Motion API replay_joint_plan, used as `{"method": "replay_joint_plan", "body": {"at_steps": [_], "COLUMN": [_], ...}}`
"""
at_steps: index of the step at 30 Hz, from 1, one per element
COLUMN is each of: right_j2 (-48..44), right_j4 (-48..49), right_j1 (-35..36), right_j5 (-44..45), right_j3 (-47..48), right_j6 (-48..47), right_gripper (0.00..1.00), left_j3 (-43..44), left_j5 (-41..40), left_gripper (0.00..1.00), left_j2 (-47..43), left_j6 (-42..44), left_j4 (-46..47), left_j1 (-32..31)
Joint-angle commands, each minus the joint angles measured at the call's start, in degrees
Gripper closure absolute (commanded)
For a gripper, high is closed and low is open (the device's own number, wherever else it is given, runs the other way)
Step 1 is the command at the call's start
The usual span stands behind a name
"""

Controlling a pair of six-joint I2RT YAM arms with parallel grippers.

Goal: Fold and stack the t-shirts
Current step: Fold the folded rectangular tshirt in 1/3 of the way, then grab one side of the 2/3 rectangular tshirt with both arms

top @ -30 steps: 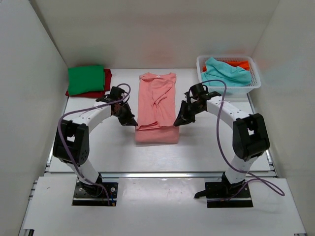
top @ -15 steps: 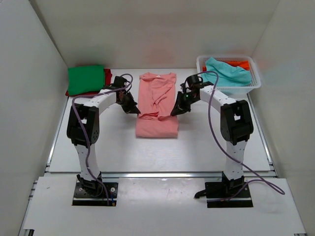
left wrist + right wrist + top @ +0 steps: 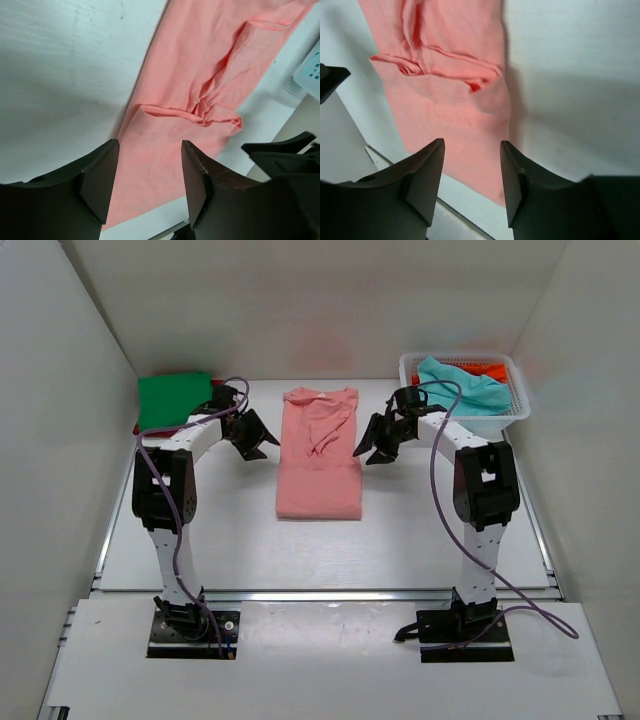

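Note:
The salmon-pink t-shirt [image 3: 318, 475] lies flat as a long narrow strip in the middle of the table, with a bunched fold across its middle [image 3: 210, 112]. My left gripper [image 3: 258, 436] hovers just left of the strip, open and holding nothing [image 3: 150, 150]. My right gripper [image 3: 372, 446] hovers just right of it, also open and empty [image 3: 472, 147]. A folded green t-shirt [image 3: 175, 400] rests on a red one [image 3: 218, 392] at the back left. The teal t-shirt [image 3: 458, 386] and the orange one [image 3: 490, 368] lie in the basket.
The white lattice basket [image 3: 512, 412] stands at the back right, close behind my right arm. White walls enclose the table [image 3: 200, 530] on the left, back and right. The green and red pile sits right beside my left forearm.
Both grippers travelled from the shirt's near half toward the back, then opened and let go of the pink cloth. The shirt's near edge now lies a little further back.

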Motion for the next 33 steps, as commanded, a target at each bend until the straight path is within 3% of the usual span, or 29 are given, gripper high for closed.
{"method": "replay_joint_plan", "body": {"at_steps": [1,5,9,14,22,27,33], "right_j2": [-8.50,-15.70,-23.61,-28.21,-26.45,-25.39,-24.17], "right_j4": [4.96,6.55,9.11,14.81,18.59,20.71,22.99], "right_j1": [0.54,3.08,8.18,13.37,15.22,14.52,13.64], "right_j5": [4.15,8.36,13.55,16.91,16.20,15.76,16.98], "right_j3": [-5.46,-16.01,-27.86,-38.86,-42.12,-43.18,-43.80], "right_j6": [2.93,3.72,6.70,12.24,14.36,15.06,14.80], "right_gripper": [0.53,0.44,0.47,0.48,0.49,0.58,0.56], "left_j3": [-1.22,-12.01,-24.40,-32.00,-35.94,-39.02,-41.66], "left_j5": [2.25,0.33,-5.28,-9.43,-11.98,-15.32,-15.76], "left_gripper": [0.36,0.33,0.34,0.33,0.34,0.52,0.48], "left_j2": [-4.52,-11.02,-17.71,-22.11,-23.43,-25.71,-26.42], "left_j6": [-0.21,1.81,2.08,-1.52,-6.53,-9.51,-11.80], "left_j4": [1.80,1.80,3.72,8.65,12.68,13.48,15.94], "left_j1": [0.36,-0.51,-4.55,-9.03,-15.01,-16.60,-16.60]}}
